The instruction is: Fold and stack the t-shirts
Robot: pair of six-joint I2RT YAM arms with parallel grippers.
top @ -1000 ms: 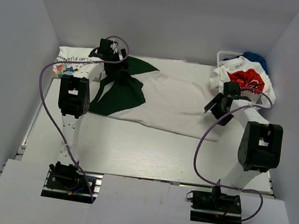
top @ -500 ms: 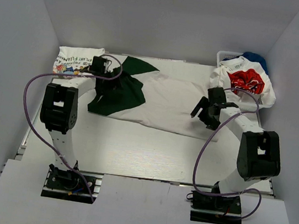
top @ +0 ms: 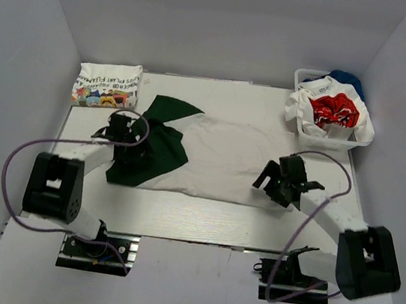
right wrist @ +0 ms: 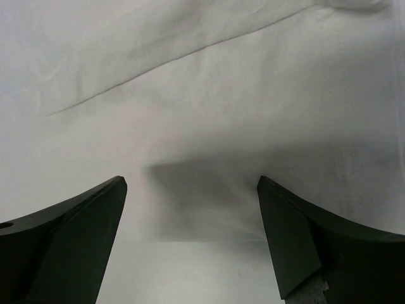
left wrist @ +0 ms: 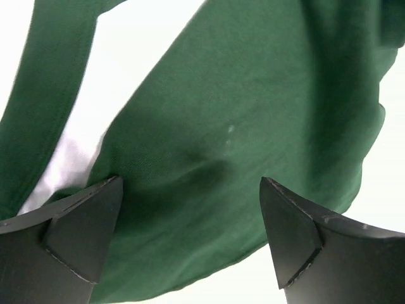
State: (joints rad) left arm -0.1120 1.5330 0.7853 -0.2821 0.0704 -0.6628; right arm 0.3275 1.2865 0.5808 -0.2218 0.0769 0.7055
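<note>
A white t-shirt with dark green parts lies spread across the middle of the table. My left gripper is low over its green left end, jaws open, with green cloth between and below the fingertips. My right gripper is low over the shirt's near right edge, jaws open, with white cloth and its hem below the fingertips. A folded white tee with a colourful print lies at the back left. A white tee with a red print sits in the basket.
The white mesh basket stands at the back right corner, with a blue cloth behind the red-printed tee. Grey walls close in the table on the left, back and right. Purple cables loop from both arms.
Both grippers have pulled back from the far part of the table toward the near side. The green and white shirt has shifted nearer with them.
</note>
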